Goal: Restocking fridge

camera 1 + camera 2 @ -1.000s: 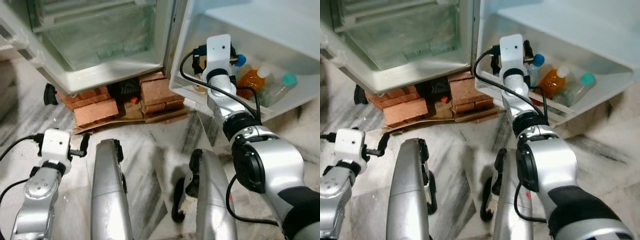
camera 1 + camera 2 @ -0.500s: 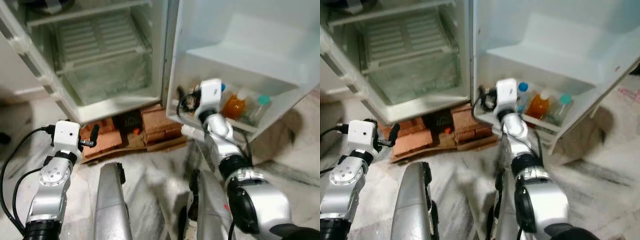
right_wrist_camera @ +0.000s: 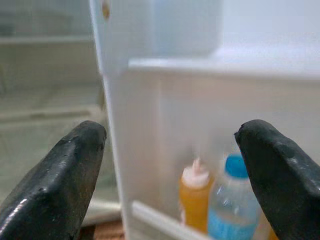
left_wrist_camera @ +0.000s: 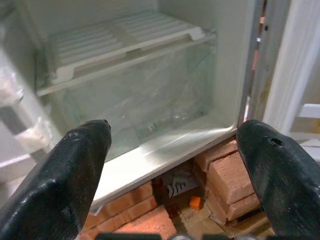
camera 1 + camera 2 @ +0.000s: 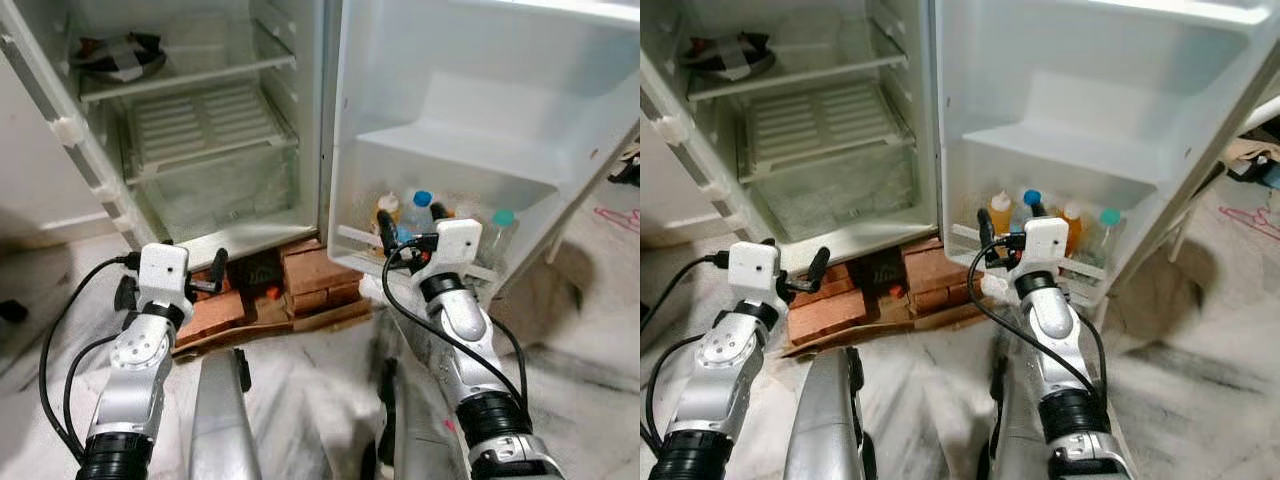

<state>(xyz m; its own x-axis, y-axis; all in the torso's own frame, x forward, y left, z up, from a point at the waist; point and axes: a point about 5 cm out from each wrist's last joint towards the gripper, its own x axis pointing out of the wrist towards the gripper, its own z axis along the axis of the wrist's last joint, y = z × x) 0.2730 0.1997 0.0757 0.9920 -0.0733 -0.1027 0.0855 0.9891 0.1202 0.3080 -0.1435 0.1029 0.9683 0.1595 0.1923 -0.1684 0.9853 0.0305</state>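
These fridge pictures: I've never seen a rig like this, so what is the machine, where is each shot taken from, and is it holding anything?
It is a walking humanoid robot with two silver arms, each ending in a claw of two black fingers. The two wide pictures come from a stereo camera on its head, looking down at an open fridge that stands on bricks on a marble floor. The two close-ups come from cameras on its wrists, looking along each claw's fingers.

The left claw is raised before the fridge's lower compartment, open and empty. The right claw is open and empty too, in front of the door shelf, where an orange bottle, a blue-capped bottle and a teal-capped bottle stand. A dark bundle lies on the top shelf inside.
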